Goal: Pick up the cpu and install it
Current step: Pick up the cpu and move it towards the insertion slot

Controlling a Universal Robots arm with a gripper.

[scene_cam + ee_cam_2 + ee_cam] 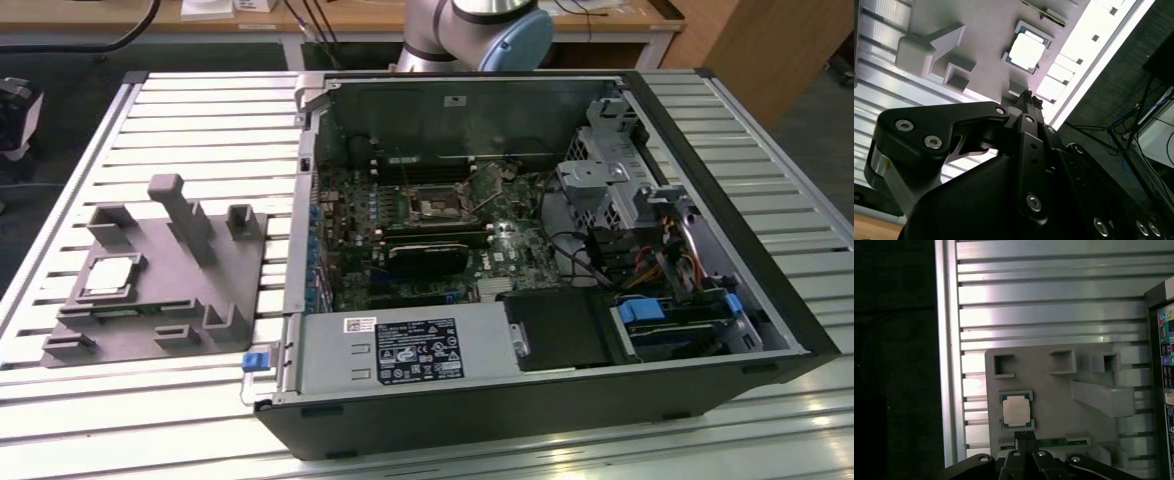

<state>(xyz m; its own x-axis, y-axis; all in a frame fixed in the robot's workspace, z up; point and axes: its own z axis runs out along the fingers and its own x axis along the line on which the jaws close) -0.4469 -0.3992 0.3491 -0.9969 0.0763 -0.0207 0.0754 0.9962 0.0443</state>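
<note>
Now, approach step: your gripper (1024, 436) closed, empty, clear of cpu (1016, 410) in grey fixture (160, 290), 9 o'clock of computer case (534, 415); pick needs jaws opened.

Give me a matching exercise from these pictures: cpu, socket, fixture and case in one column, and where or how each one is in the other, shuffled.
Column one:
1 cpu
2 socket
3 fixture
4 case

Column two:
A on the slatted table, beside the case
B on the motherboard
C black, side open
D in a fixture recess

Pairs: 1-D, 2-B, 3-A, 4-C
</note>
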